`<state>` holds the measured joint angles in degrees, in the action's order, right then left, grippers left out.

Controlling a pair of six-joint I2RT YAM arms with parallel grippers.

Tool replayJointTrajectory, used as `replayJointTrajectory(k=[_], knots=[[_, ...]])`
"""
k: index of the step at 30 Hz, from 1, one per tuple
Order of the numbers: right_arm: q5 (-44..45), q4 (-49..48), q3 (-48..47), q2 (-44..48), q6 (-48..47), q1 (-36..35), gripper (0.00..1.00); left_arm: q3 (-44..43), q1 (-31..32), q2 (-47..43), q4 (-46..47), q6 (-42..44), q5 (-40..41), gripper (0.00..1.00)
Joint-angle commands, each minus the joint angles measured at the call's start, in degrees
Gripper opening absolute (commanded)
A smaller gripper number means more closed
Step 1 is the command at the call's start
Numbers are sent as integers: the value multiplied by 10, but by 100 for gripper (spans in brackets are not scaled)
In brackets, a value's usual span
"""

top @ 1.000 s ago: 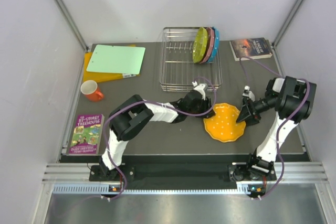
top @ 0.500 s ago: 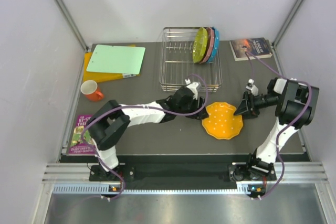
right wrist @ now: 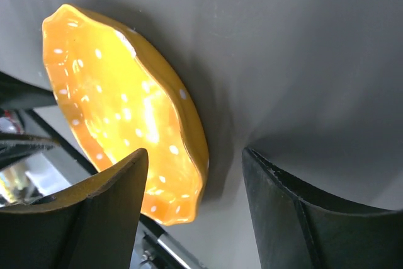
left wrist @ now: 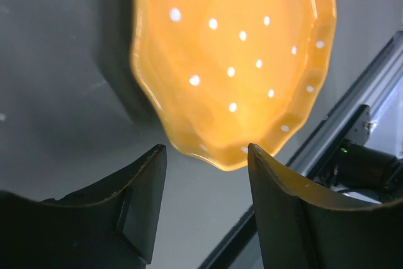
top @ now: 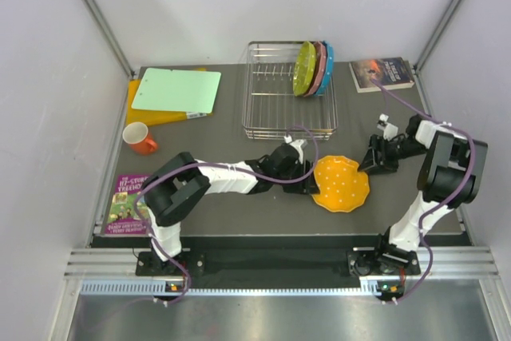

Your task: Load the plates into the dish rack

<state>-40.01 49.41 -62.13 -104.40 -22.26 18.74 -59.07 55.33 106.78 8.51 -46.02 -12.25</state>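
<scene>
The orange plate (top: 342, 184) lies flat on the dark table in front of the dish rack (top: 275, 109). It also shows in the left wrist view (left wrist: 233, 61) and in the right wrist view (right wrist: 119, 111). The yellow-green (top: 303, 69), pink (top: 318, 69) and blue (top: 328, 69) plates stand upright at the rack's right end. My left gripper (top: 307, 179) is open at the orange plate's left edge, its jaws just short of the rim (left wrist: 204, 155). My right gripper (top: 372, 162) is open and empty just right of the plate (right wrist: 195, 168).
A green cutting board (top: 176, 90) lies on a yellow one at the back left. An orange mug (top: 140, 137) stands below it. A book (top: 131, 204) lies at the front left and another book (top: 382, 73) at the back right.
My left arm has drawn in and swung its gripper down to the plate's left edge. My right gripper has moved slightly toward the back of the table. The orange plate has shifted slightly.
</scene>
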Motion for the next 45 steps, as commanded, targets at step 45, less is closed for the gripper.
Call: replayJointTrajectory(k=[45], knots=[[97, 315, -196, -309, -417, -75, 53, -144, 4, 146, 72, -30, 18, 51]])
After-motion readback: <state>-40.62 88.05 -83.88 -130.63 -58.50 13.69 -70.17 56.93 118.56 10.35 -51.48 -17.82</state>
